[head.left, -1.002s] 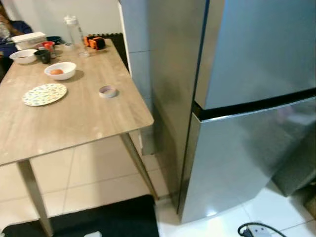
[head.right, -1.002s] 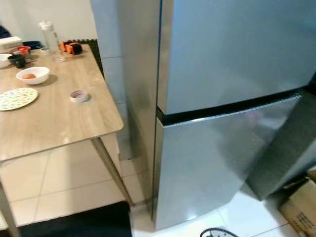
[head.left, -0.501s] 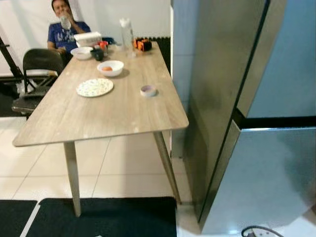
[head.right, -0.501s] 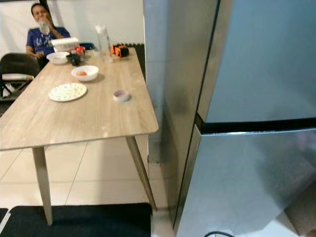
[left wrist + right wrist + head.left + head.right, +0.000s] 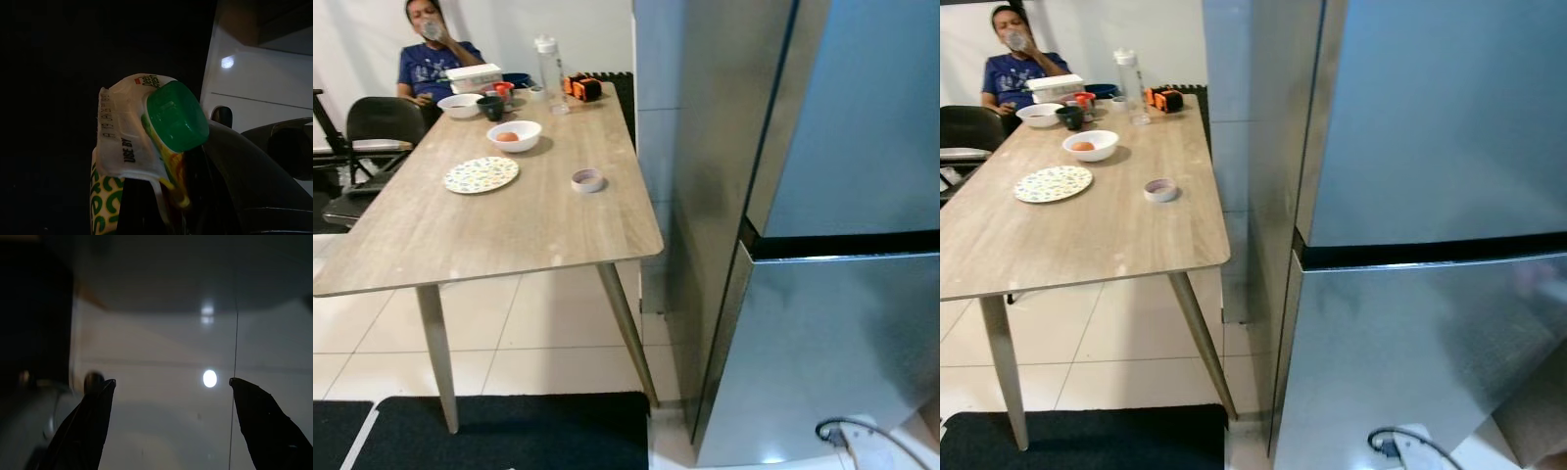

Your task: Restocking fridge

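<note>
We face a closed two-door steel fridge [image 5: 822, 245] at 3 o'clock of the head view, with a wooden table [image 5: 489, 225] at 9 o'clock. On the table stand a patterned plate [image 5: 481, 174], a white bowl [image 5: 514, 135] holding an orange item, a roll of tape [image 5: 587, 179] and a clear bottle [image 5: 548, 61]. A person [image 5: 429, 54] sits at the far end, at 11 o'clock.

In our left wrist view, the left gripper [image 5: 161, 205] is clamped on a juice carton [image 5: 129, 147] with a green cap [image 5: 176, 116].

Our right gripper [image 5: 168, 387] hangs with fingers [image 5: 83, 426] spread apart over pale floor.
</note>
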You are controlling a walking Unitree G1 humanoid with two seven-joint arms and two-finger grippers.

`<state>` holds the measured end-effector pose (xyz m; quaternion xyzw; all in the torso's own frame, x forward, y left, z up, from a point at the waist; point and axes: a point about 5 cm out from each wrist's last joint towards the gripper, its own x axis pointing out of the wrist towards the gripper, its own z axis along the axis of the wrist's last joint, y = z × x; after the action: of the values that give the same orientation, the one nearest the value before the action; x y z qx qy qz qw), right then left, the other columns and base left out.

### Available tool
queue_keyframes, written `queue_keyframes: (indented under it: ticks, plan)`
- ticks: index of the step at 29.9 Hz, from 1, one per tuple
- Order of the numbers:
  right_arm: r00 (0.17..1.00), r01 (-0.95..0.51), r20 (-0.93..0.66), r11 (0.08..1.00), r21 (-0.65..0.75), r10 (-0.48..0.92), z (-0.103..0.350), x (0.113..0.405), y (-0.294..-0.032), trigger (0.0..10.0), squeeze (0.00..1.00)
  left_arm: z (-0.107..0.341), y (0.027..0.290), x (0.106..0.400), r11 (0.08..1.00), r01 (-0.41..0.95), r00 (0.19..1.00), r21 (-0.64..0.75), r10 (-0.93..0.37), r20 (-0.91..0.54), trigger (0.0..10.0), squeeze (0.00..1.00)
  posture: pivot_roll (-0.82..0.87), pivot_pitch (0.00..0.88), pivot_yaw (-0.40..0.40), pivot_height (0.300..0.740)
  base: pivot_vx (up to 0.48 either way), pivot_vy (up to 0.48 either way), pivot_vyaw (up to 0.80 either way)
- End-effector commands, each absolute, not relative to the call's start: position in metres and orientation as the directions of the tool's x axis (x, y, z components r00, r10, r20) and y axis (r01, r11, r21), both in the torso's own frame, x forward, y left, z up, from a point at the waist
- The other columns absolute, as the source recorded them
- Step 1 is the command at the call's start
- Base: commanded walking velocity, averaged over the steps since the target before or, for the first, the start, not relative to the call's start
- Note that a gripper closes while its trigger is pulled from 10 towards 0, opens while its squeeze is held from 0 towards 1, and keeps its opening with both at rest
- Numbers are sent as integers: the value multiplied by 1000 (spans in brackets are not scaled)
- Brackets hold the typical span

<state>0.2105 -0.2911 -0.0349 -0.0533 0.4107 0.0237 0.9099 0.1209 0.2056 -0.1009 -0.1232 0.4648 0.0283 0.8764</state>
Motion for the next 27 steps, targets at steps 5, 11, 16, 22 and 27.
queue_keyframes:
  ticks: [5,11,16,22,27]
  plan:
    - [782,-271,-584,963,-4,217,8,255,-289,10000,0,-103,198,117,964,-145,555,-225,-109,-825,10000,0,-103,70,-20,740,0,0,0]
    - [732,-602,-377,798,32,567,72,287,-288,10000,0,-103,198,117,964,-135,554,-227,-116,-824,10000,0,-94,85,-19,740,0,0,0]
    - [578,-814,-167,579,-49,799,154,310,-281,10000,0,-103,200,115,967,-120,552,-225,-123,-824,10000,0,-88,89,-14,740,0,0,0]
    - [439,-897,-101,430,-98,893,198,311,-277,10000,1000,-103,202,115,968,-117,553,-223,-124,-824,10000,0,-82,77,-17,740,0,0,0]
    - [309,-926,-84,279,-254,947,257,307,-280,10000,1000,-102,202,114,965,-119,557,-233,-129,-821,10000,0,-84,81,-15,740,0,0,0]
